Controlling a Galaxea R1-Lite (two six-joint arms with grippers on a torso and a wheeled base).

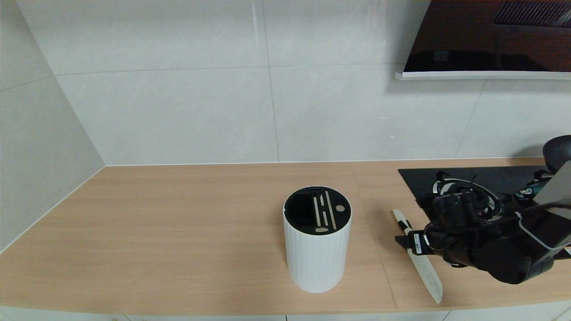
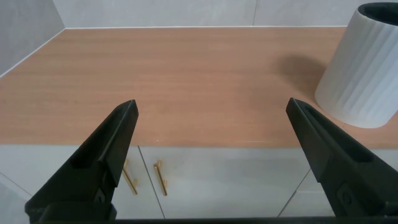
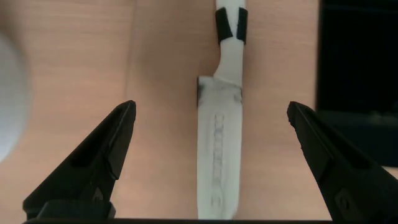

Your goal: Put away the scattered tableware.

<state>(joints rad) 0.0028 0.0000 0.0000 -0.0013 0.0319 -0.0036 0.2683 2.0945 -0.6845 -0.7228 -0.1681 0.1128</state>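
hovering over white knife (image 3: 219,149), right gripper (image 3: 209,109) jaws apart, left gripper (image 2: 211,104) jaws apart

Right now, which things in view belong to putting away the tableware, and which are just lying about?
For the job: white knife on the counter; white slotted holder; right gripper, open over the knife.
Just there: black cooktop; range hood; left gripper, open.
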